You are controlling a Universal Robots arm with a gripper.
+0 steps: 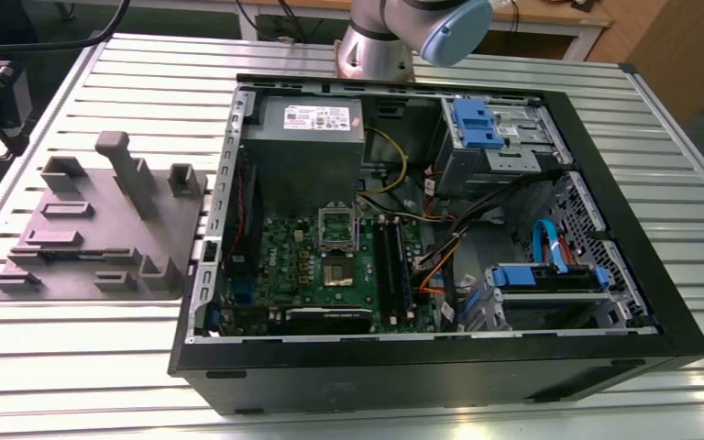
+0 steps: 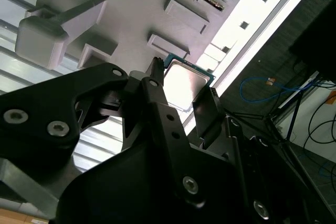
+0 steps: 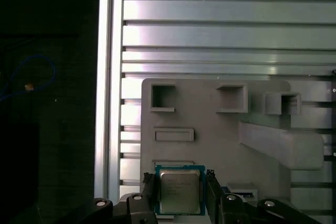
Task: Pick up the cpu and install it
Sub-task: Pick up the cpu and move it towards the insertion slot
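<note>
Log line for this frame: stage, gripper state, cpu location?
stage: pick | gripper: shut on cpu | cpu: over grey fixture tray | install: not yet done

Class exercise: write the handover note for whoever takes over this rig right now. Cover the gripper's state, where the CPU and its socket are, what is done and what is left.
Gripper: shut on the cpu, with a finger against each of two opposite edges in both wrist views.
Cpu: appears lifted off the grey fixture tray and hangs over it, metal top towards the first wrist camera.
Socket: on the green motherboard inside the open computer case; its centre looks dark, with no chip in it.
Done: the pick-up.
Left: the install; the cpu is not yet in the socket.
</note>
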